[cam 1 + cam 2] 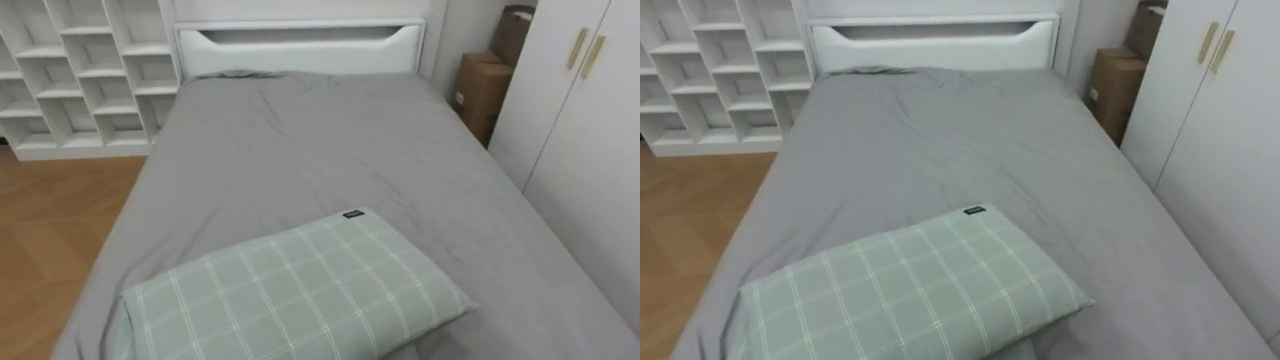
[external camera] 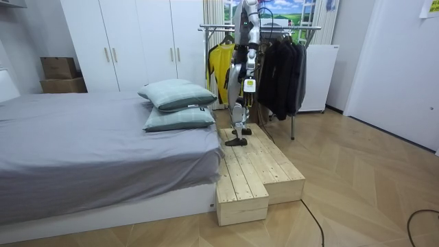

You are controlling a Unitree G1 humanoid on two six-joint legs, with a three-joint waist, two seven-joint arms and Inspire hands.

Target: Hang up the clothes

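Note:
A metal clothes rack [image 2: 264, 28] stands behind me in the room view. On it hang a yellow garment [image 2: 217, 68] and several dark clothes [image 2: 281, 75]. I stand upright on a wooden platform [image 2: 254, 171] between the rack and the grey bed [image 1: 300, 150], facing the bed. My left hand [image 2: 246, 82] hangs at my side; it is too small there to read its fingers. In the eye views I look down on the bed and a green checked pillow [image 1: 300, 290] close below me.
A second pillow [image 2: 180, 119] lies under the top one. White wardrobe doors [image 1: 580, 130] run along the bed's right, with cardboard boxes [image 1: 482, 92] beyond. A white cube shelf [image 1: 80, 70] stands far left on the wood floor [image 1: 40, 230]. The platform steps down to the floor.

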